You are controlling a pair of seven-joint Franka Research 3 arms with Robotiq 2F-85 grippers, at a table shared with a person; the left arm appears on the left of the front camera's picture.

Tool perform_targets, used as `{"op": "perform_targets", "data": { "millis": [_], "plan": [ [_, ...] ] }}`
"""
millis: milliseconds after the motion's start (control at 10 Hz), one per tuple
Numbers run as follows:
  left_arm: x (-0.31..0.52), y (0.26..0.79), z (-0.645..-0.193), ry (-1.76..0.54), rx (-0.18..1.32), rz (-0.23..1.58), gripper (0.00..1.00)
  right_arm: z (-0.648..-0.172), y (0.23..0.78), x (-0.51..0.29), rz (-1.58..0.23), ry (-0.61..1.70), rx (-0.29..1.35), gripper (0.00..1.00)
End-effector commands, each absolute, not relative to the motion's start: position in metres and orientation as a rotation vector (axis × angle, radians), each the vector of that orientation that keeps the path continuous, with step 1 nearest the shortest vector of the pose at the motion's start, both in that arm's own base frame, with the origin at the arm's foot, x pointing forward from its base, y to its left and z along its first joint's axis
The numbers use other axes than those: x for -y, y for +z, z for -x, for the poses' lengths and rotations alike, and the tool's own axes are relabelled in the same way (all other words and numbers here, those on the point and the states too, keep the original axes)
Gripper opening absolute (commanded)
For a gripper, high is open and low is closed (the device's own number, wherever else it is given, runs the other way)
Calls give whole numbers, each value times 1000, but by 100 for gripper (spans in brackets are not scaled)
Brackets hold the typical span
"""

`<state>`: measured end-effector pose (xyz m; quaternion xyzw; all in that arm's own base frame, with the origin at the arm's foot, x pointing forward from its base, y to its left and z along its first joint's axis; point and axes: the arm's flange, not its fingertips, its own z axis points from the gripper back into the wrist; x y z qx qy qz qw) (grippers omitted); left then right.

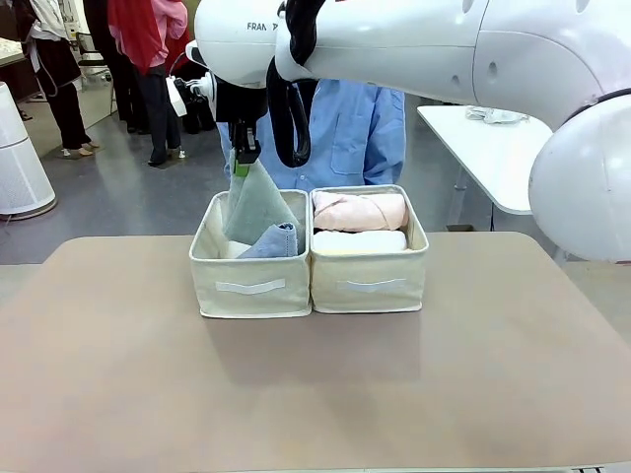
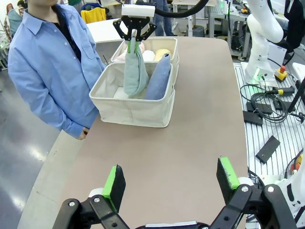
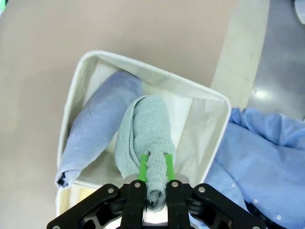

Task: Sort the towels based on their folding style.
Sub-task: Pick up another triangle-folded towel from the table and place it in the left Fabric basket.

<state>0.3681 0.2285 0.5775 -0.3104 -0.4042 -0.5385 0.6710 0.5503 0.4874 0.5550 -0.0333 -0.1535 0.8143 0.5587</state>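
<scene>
Brown tabletop [image 1: 108,365], front view: two beige fabric boxes side by side, left box [image 1: 250,271] the landmark for this entry, right box [image 1: 368,268] touching it on its right. Right gripper [image 1: 243,163] directly above the left box, clenched on the tip of the grey-green cone towel [image 1: 254,205], whose wide base hangs down inside that box; lavender-blue cone towel [image 1: 274,241] lies in the same box, just beside the held one. Pink rolled towel [image 1: 360,211] and a pale rolled towel [image 1: 359,241] lie in the right box. Person in a blue shirt [image 1: 355,133] stands behind the left box, across the table. Left wrist view: left gripper [image 2: 170,183] released, pads wide apart, well apart from the left box and holding nothing; grey-green cone upright in the box against the lavender-blue cone. Right wrist view: green pads [image 3: 143,167] pinch the narrow end of the grey-green cone from both sides; lavender-blue cone leans along the box wall next to it. Step in hand, by judgement: placing the second cone with its like, rolls already apart in the other box. Next move likely calls for lowering until the base rests on the box floor, then letting go and lifting straight up clear of the rim.
</scene>
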Motion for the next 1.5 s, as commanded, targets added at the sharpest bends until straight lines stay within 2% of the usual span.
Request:
{"op": "perform_targets", "data": {
  "millis": [0,1300,1400],
  "plan": [
    [-228,578,-366,-1207,939,706,100,-559,545,-497,28,1921,402,14],
    [-228,578,-366,-1207,939,706,100,-569,476,-502,-207,1920,214,14],
    [-228,578,-366,-1207,939,706,100,-568,477,-503,-215,1932,243,55]
  ]
}}
